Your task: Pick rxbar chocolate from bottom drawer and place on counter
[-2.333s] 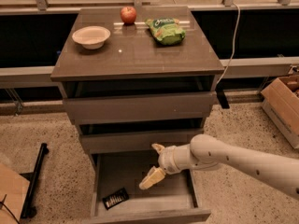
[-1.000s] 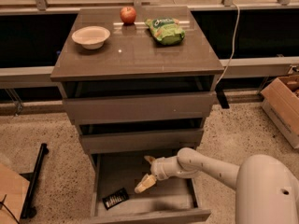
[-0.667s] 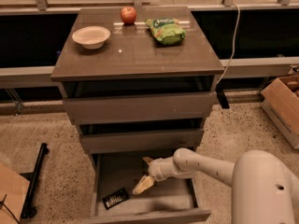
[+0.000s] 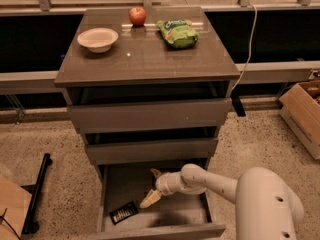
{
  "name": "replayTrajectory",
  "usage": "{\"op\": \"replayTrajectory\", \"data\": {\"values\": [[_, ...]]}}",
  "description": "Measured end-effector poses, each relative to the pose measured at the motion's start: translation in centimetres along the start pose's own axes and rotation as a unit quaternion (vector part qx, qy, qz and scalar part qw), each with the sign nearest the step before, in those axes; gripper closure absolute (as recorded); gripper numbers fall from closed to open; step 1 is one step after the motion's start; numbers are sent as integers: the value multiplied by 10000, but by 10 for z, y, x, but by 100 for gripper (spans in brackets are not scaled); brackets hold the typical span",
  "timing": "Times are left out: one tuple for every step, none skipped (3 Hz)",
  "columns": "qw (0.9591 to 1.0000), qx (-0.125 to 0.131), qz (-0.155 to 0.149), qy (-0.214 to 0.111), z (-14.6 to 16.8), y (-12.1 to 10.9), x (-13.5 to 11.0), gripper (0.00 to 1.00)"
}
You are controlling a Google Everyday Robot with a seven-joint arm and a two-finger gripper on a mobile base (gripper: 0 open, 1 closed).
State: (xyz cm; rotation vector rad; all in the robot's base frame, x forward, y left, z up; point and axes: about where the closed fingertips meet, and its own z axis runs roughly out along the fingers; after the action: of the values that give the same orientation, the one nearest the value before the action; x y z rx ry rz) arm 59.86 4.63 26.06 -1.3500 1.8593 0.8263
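Counted: one glossy grey-brown counter slab (image 4: pixel 150 59); three grey-brown drawers (only the bottom drawer (image 4: pixel 122 184) stands open). On top: one red apple (image 4: pixel 137 15), one pale round bowl (image 4: pixel 97 38), one green crinkly chip bag (image 4: pixel 176 32). One flat black rxbar chocolate wrapper (image 4: pixel 123 212). One cream two-finger gripper (image 4: pixel 153 186), fingers spread, inside that lowest drawer.

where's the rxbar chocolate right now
In the camera view, the rxbar chocolate lies flat on the front-left floor of the open bottom drawer, just left of the open gripper, which hovers apart from it.
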Motion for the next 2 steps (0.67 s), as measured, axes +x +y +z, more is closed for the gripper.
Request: {"op": "replayTrajectory", "data": {"values": [[9997,-31,-224,59,61,-24,37,0],[9997,76,-237,43,61,-36,34,0]]}}
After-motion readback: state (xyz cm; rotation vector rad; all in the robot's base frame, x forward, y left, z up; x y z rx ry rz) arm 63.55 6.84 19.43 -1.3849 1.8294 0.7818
